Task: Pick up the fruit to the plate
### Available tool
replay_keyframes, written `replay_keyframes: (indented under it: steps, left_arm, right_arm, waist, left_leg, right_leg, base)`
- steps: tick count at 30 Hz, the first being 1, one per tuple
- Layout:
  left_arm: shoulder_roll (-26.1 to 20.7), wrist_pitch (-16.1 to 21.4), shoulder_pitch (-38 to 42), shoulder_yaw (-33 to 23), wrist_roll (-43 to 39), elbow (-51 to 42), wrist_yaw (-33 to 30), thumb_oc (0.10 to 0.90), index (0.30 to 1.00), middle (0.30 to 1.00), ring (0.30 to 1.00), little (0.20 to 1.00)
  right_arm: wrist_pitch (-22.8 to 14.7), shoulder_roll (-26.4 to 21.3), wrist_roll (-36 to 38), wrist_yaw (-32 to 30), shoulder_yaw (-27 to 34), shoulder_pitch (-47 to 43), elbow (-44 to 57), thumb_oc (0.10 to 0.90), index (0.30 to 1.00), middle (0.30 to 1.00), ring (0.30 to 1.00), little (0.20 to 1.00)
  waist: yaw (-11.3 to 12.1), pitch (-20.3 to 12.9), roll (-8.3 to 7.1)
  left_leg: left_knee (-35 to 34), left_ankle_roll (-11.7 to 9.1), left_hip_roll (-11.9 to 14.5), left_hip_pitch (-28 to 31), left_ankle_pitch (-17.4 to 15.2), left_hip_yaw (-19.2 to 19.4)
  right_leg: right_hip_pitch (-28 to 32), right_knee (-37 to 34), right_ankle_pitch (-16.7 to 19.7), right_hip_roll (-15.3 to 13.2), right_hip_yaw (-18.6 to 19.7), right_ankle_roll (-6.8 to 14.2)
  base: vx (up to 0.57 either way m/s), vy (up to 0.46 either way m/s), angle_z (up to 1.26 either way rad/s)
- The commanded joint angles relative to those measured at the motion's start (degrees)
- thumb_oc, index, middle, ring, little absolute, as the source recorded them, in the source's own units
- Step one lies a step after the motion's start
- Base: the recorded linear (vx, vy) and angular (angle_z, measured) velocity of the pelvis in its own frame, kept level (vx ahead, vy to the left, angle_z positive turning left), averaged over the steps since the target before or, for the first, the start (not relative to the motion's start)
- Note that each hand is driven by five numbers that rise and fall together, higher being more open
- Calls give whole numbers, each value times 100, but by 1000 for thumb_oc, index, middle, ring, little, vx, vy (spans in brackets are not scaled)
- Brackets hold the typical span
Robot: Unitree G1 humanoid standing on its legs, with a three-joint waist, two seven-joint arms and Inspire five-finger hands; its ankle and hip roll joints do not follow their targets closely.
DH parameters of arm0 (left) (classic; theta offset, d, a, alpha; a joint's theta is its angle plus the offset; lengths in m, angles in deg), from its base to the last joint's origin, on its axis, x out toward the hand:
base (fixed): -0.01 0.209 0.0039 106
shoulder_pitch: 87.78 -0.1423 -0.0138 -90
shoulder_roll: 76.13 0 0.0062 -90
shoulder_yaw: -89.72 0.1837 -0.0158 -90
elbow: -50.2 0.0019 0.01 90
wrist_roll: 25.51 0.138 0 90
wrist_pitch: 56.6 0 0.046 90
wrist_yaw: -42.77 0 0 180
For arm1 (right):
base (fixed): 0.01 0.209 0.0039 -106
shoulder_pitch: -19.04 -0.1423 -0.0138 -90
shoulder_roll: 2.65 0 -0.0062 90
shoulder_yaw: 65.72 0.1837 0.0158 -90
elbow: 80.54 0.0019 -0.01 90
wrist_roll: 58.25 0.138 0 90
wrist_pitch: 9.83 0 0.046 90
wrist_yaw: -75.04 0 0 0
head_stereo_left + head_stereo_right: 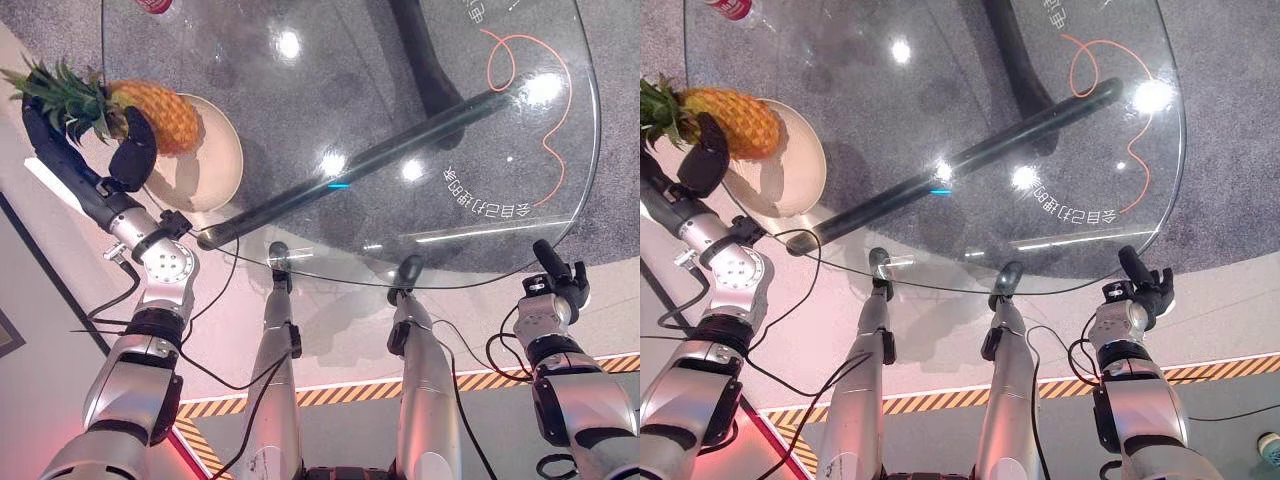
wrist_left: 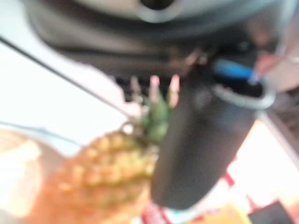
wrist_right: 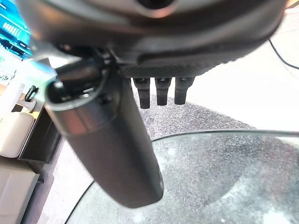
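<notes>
A pineapple [image 1: 160, 112] lies on its side over the far-left rim of a cream plate [image 1: 218, 160], at the left edge of the round glass table [image 1: 400, 120]. My left hand [image 1: 133, 152] is open around the pineapple: the thumb crosses its body and the fingers wrap behind the green crown. In the left wrist view the thumb [image 2: 201, 140] is beside the fruit [image 2: 103, 172]. Off the table's near right edge, my right hand [image 1: 558, 272] hangs open and holds nothing; its straight fingers [image 3: 159, 91] reach toward the glass rim.
A bottle with a red label is at the table's far left edge. Under the glass runs a dark table bar [image 1: 380, 155], and on the glass is an orange line [image 1: 510, 60]. Striped tape [image 1: 480, 382] marks the floor nearby.
</notes>
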Motion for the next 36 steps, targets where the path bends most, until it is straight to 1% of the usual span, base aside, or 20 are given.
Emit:
replay_keyframes:
  steps: [1,10,12,13,14,22,31,36]
  left_arm:
    - [-39,261,141,20,102,-83,56,800,900,900,900,900]
    - [-5,240,95,93,242,-102,38,800,900,900,900,900]
    - [-10,219,104,132,383,-112,25,800,900,900,900,900]
    - [-15,206,126,155,411,-135,22,800,900,900,900,900]
    - [-1,198,109,181,449,-148,5,800,900,900,900,900]
    - [26,331,83,334,870,-232,-151,800,900,900,900,900]
    - [13,395,11,447,1095,-435,-211,800,900,900,900,900]
    - [57,437,-84,513,1412,-551,-391,800,900,900,900,900]
  right_arm:
    - [-372,-314,99,-109,211,237,-83,800,900,900,900,900]
    - [-365,-360,108,-52,215,196,-169,800,900,900,900,900]
    - [-361,-360,119,-69,195,182,-168,800,900,900,900,900]
    - [-365,-362,124,-70,190,170,-157,800,900,900,900,900]
    - [-364,-357,126,-71,187,189,-152,800,900,900,900,900]
    - [-324,-382,126,-109,168,142,-133,800,900,900,900,900]
    - [-376,-378,135,-56,212,195,-171,800,900,900,900,900]
    - [-385,-364,129,-148,207,218,-71,800,900,900,900,900]
  waist:
    - [103,-125,-119]
    - [125,-125,-84]
    - [128,-125,-87]
    - [120,-125,-86]
    - [123,-125,-81]
    - [122,-125,-72]
    - [148,-125,-28]
    - [165,-125,-16]
  left_leg:
    - [628,-188,77,-42,-679,-139]
    - [664,-180,67,-72,-692,-158]
    - [663,-178,66,-64,-693,-160]
    - [660,-168,55,-113,-646,-162]
    - [666,-173,60,-72,-694,-159]
    - [687,-166,53,-95,-707,-179]
    - [707,-158,46,-82,-722,-194]
    - [698,-152,29,-84,-720,-196]
  right_leg:
    - [192,-249,292,-74,-62,250]
    - [157,-196,273,-96,-77,251]
    - [161,-190,274,-94,-84,252]
    - [115,-201,323,-98,-88,243]
    - [141,-176,280,-92,-83,253]
    - [105,-168,295,-88,-68,254]
    - [114,-169,310,-116,-71,266]
    - [114,-174,321,-125,-89,271]
  base:
    - [0,0,0]
    - [0,0,0]
    - [0,0,0]
    - [0,0,0]
    - [0,0,0]
    - [0,0,0]
    - [0,0,0]
    - [0,0,0]
